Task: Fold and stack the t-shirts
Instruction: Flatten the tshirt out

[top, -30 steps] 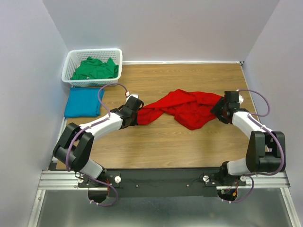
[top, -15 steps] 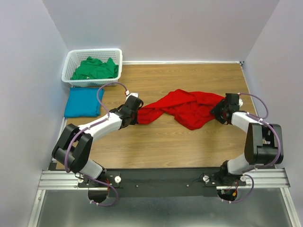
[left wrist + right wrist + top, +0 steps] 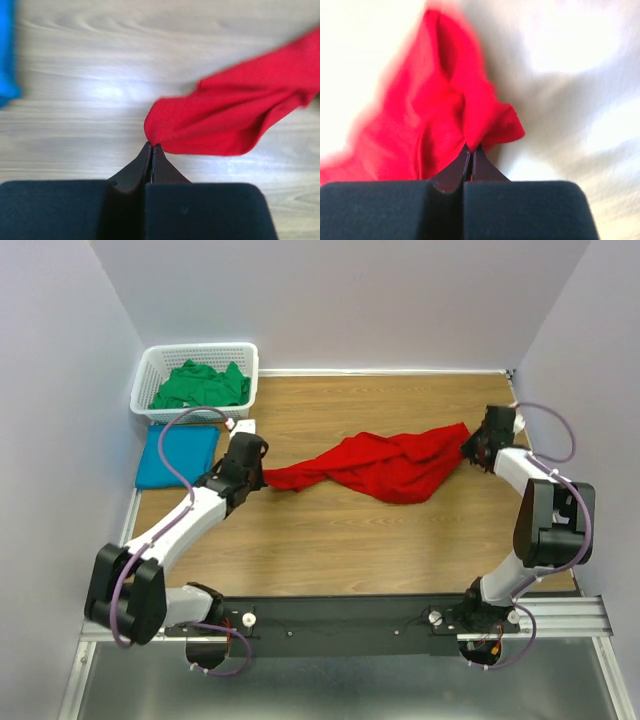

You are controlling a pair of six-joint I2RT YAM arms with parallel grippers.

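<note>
The red t-shirt (image 3: 385,462) is stretched across the middle of the table in a twisted band. My left gripper (image 3: 262,476) is shut on its left end (image 3: 165,127), pinching the cloth at the fingertips. My right gripper (image 3: 466,443) is shut on the shirt's right end (image 3: 485,125), with the cloth bunched above its tips. A teal blue t-shirt (image 3: 177,453) lies folded at the table's left edge. A green t-shirt (image 3: 200,386) sits crumpled in the white basket (image 3: 146,369).
The basket stands in the far left corner against the walls. The blue cloth's edge (image 3: 7,55) shows at the left of the left wrist view. Bare wood table (image 3: 340,540) lies between the red shirt and the arm bases.
Both arms have pulled apart, the left one to the left and the right one up and to the right. The right gripper shut on the red shirt, which now stretches longer and thinner.
</note>
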